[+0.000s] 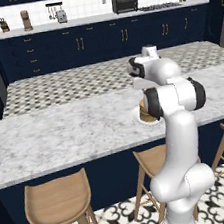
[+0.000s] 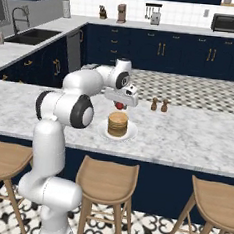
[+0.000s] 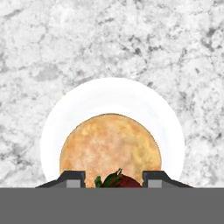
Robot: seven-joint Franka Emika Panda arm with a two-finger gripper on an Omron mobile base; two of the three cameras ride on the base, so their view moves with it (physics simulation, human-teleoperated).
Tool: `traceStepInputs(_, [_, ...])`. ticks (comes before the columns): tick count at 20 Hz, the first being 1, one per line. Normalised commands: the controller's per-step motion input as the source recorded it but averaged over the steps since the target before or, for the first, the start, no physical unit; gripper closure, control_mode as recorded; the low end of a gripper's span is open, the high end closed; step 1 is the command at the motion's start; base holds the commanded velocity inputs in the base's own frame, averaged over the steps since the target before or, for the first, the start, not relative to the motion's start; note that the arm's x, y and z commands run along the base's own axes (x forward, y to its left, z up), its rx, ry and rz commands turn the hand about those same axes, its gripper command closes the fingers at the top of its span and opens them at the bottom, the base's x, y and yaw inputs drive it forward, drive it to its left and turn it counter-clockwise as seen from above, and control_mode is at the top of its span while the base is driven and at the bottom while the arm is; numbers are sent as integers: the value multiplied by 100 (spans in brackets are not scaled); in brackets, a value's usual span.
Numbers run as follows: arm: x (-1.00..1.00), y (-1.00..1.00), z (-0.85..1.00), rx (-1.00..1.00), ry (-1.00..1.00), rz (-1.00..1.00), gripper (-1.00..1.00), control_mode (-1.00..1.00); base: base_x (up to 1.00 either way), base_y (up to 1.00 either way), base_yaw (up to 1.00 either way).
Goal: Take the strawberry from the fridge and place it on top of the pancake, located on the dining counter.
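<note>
My gripper [image 2: 120, 104] hangs just above the pancake [image 2: 117, 124], shut on the strawberry [image 2: 119, 106], a small dark red lump between the fingers. The pancake stack sits on a small white plate [image 2: 131, 135] on the marble dining counter [image 2: 197, 141]. In the hand view I look straight down on the pancake [image 3: 109, 146] and its plate [image 3: 109, 94], with the strawberry [image 3: 120, 180] and its green leaves between my fingertips [image 3: 72, 178]. In the left base view my arm hides most of the pancake [image 1: 144, 114]. The fridge is out of view.
Two small brown shakers [image 2: 159, 105] stand on the counter behind and to the right of the plate. Wooden stools [image 2: 106, 181] line the counter's near side. A patterned floor lies beyond, with navy cabinets behind it.
</note>
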Motion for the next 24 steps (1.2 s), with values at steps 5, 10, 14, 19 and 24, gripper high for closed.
traceStepInputs(5, [22, -7, -50, 0, 5, 0, 100, -100, 0, 0, 0])
traceStepInputs(10, [-62, 9, -6, 0, 2, 0, 100, -100, 0, 0, 0])
traceStepInputs(14, [-16, 8, -9, 0, 0, 0, 100, -100, 0, 0, 0])
traceStepInputs(19, [-14, 7, -31, 0, 0, 0, 100, -100, 0, 0, 0])
traceStepInputs(24, [0, -2, -25, -2, -7, 2, 100, -100, 0, 0, 0])
